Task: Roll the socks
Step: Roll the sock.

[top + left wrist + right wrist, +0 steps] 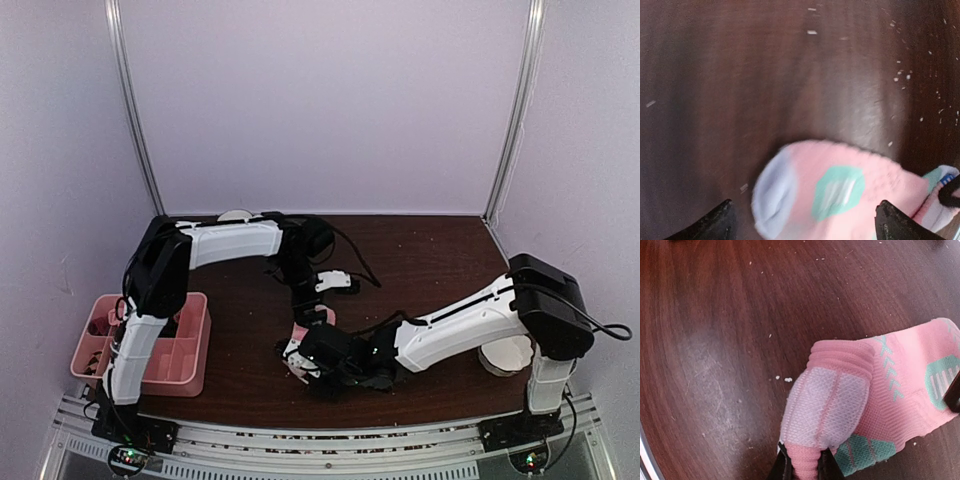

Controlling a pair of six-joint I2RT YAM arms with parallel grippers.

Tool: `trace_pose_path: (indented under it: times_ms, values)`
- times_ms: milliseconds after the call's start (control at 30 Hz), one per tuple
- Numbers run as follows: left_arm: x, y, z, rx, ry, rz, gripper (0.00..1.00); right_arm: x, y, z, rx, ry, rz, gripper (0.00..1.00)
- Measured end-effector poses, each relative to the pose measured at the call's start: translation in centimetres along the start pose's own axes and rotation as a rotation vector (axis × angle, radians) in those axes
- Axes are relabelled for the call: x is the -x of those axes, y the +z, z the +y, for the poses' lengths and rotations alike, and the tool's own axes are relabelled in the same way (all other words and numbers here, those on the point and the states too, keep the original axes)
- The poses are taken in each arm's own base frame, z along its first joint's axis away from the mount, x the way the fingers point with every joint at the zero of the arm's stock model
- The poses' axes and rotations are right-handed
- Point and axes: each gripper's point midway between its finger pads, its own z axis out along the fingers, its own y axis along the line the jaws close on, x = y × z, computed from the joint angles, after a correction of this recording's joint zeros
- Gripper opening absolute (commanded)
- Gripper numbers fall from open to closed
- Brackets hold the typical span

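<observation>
Pink sock (900,375) pinched in right pincer (805,467).

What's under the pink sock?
The sock lies on the brown table, with its folded end pinched by the right gripper. Whether anything else hides beneath cannot be seen; the sock covers it.

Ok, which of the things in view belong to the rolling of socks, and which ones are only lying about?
For the job:
- pink sock
- right claw, shut on its bunched end
- left claw, open over the sock

Lying about:
- pink tray at the left
- white round object near the right arm's base
- pale crumbs
</observation>
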Motion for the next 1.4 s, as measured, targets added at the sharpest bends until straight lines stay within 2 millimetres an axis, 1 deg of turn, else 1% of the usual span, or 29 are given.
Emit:
trace_pose_path:
  times_ms: [33,100,133,200,233,267,333,367,400,433,467,500,600,667,700,767,867,900,967,1000,1033,1100,1133,1233,1400]
  values:
    - [-0.4,-1.3,1.0,0.034,-0.025,-0.006,0.98,0.1,0.2,0.0,0.009,0.027,-0.011,0.0]
    - [-1.0,-5.4,3.9,0.14,-0.087,-0.048,0.98,0.7,0.6,0.3,0.031,0.084,-0.049,0.0]
    - [-1.3,-7.8,5.4,0.197,-0.122,-0.079,0.98,0.9,0.8,0.4,0.042,0.11,-0.068,0.0]
    - [-2.4,-14.0,8.3,0.331,-0.207,-0.159,0.98,1.4,1.1,0.7,0.059,0.156,-0.101,0.0]
    - [-3.0,-16.6,9.2,0.384,-0.239,-0.196,0.98,1.7,1.3,0.8,0.068,0.175,-0.114,0.0]
    - [-4.0,-19.6,10.2,0.449,-0.28,-0.235,0.98,1.9,1.4,0.9,0.076,0.189,-0.126,0.0]
    - [-6.0,-23.4,10.8,0.525,-0.322,-0.269,0.98,2.3,1.7,1.2,0.095,0.218,-0.146,0.0]
    - [-6.7,-24.6,10.5,0.523,-0.32,-0.283,0.98,2.5,1.9,1.3,0.103,0.232,-0.156,0.0]
    - [-7.1,-24.8,10.0,0.499,-0.311,-0.291,0.98,2.7,2.0,1.4,0.112,0.244,-0.164,0.0]
    - [-7.4,-24.3,9.1,0.453,-0.296,-0.3,0.98,2.9,2.1,1.5,0.119,0.258,-0.17,0.0]
    - [-7.7,-23.2,7.9,0.397,-0.281,-0.297,0.98,2.9,2.2,1.4,0.123,0.27,-0.174,0.0]
    - [-8.3,-21.6,6.5,0.332,-0.271,-0.282,0.98,3.0,2.2,1.3,0.13,0.287,-0.178,0.0]
    - [-10.6,-15.5,1.7,0.139,-0.272,-0.181,0.98,3.1,2.4,0.8,0.16,0.343,-0.191,0.0]
    - [-12.0,-12.8,-0.8,0.055,-0.269,-0.115,0.98,3.1,2.4,0.7,0.178,0.364,-0.194,0.0]
    - [-12.3,-12.1,-1.8,0.029,-0.262,-0.095,0.98,3.2,2.4,0.7,0.186,0.373,-0.195,0.0]
    - [-12.6,-11.4,-3.4,0.005,-0.226,-0.076,0.98,3.2,2.4,0.7,0.196,0.383,-0.196,0.0]
    - [-12.2,-11.6,-5.7,-0.004,-0.142,-0.084,0.98,3.2,2.4,0.7,0.205,0.389,-0.194,0.0]
    - [-12.0,-11.5,-6.7,-0.017,-0.105,-0.086,0.98,3.2,2.4,0.6,0.208,0.392,-0.193,0.0]
    - [-12.0,-10.7,-8.5,-0.048,-0.042,-0.074,0.98,3.2,2.4,0.6,0.213,0.405,-0.195,0.0]
    - [-12.1,-10.0,-9.4,-0.065,-0.011,-0.064,0.97,3.2,2.4,0.6,0.217,0.41,-0.199,0.0]
    - [-12.3,-9.2,-10.1,-0.082,0.011,-0.052,0.92,3.2,2.4,0.5,0.222,0.415,-0.204,0.0]
    - [-12.9,-7.7,-11.5,-0.117,0.054,-0.026,0.77,3.2,2.4,0.5,0.229,0.422,-0.208,0.0]
    - [-13.1,-7.1,-12.0,-0.127,0.072,-0.018,0.74,3.2,2.4,0.5,0.231,0.426,-0.21,0.0]
    - [-12.7,-6.3,-12.2,-0.121,0.12,-0.027,0.77,3.2,2.4,0.5,0.237,0.436,-0.21,0.0]
    - [-11.2,-5.7,-11.2,-0.06,0.177,-0.08,0.81,3.3,2.4,0.6,0.24,0.437,-0.211,0.0]
